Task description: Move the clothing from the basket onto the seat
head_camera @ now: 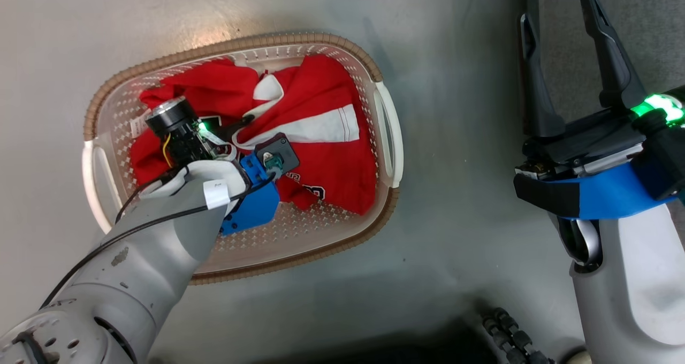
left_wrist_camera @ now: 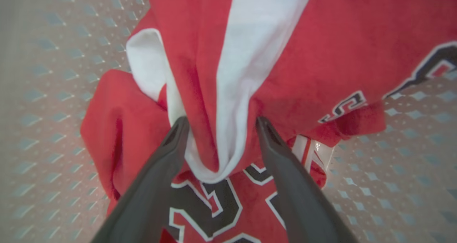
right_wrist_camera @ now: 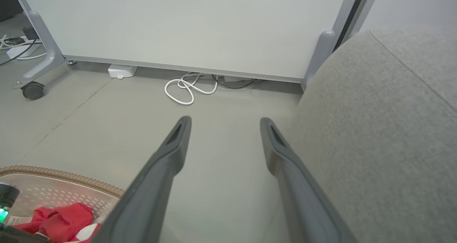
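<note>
The largest writing we found was on the clothing [head_camera: 321, 101]. In the left wrist view, black numerals [left_wrist_camera: 210, 203] edged in white lay under the left arm's fingers [left_wrist_camera: 157, 171], and cropped lettering ran along the right edge. We could read neither with confidence. A small white tag [head_camera: 139, 124] lay at the basket's left side and a white label [head_camera: 215, 192] sat on the left forearm, both too small to read.

The clothing lay crumpled inside the basket [head_camera: 241, 45], which stood on the floor [head_camera: 455, 203], apart from the seat [right_wrist_camera: 375, 128].

The left arm reached from the lower left into the basket with its wrist bent down. Its jaws stood wide apart, straddling a bunched fold of red and white fabric [left_wrist_camera: 246, 57] — not clamped on it.

The right arm was held up over the floor just beside the seat. Its fingers [head_camera: 610, 59] pointed away from the robot, and its jaws were spread with nothing between them.
</note>
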Tool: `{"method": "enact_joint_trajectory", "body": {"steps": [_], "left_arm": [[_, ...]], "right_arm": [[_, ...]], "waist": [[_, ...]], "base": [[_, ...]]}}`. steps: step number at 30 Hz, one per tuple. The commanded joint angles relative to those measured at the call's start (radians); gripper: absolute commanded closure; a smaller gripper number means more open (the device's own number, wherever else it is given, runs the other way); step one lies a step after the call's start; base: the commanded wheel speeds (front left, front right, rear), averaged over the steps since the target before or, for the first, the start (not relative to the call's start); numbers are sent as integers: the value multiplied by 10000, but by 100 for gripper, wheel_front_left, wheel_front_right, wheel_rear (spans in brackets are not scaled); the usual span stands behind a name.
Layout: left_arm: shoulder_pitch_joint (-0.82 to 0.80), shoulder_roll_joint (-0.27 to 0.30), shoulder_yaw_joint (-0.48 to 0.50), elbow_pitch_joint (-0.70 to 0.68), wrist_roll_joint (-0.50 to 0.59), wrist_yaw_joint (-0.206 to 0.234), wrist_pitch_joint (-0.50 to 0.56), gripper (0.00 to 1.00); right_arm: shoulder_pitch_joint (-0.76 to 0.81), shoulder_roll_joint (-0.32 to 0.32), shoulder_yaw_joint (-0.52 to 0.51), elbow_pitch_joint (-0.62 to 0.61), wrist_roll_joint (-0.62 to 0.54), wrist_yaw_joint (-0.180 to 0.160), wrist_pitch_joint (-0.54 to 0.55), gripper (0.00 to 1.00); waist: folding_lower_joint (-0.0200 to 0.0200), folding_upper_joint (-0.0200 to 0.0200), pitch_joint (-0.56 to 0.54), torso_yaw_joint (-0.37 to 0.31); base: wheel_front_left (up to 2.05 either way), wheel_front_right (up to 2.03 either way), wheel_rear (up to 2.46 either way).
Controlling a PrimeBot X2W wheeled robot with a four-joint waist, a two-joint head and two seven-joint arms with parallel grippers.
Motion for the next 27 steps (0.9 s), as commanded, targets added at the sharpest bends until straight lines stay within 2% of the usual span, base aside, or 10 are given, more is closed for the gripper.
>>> {"method": "enact_joint_trajectory", "body": {"steps": [1,13,14,15,16,21,27], "left_arm": [[-147,53,-28,59,80,-4,116,0],[-317,-157,-97,116,208,-4,508,0],[-338,-175,-98,117,232,-4,469,51],[-341,-187,-101,120,263,-4,451,93],[-335,-212,-100,123,268,-4,465,100],[-420,-355,-106,31,458,-4,107,100],[-303,-576,-90,-16,-31,-5,-531,100]], "right_arm": [[-63,26,-29,-93,-54,5,-38,0],[28,113,-74,-340,-116,5,-38,0],[11,117,-62,-347,-114,5,-38,0],[-5,123,-56,-351,-105,5,-38,0],[-19,128,-54,-353,-92,5,-38,0],[-46,130,-91,-258,-58,5,-38,0],[-96,46,-81,-163,30,5,-38,0]], "waist": [[-1,1,199,-66],[-1,1,739,-96],[-1,1,760,-103],[-1,1,772,-106],[-1,1,776,-104],[-1,1,681,-10],[-1,1,228,184]], "base": [[0,0,0],[0,0,0],[0,0,0],[0,0,0],[0,0,0],[0,0,0],[0,0,0]]}}
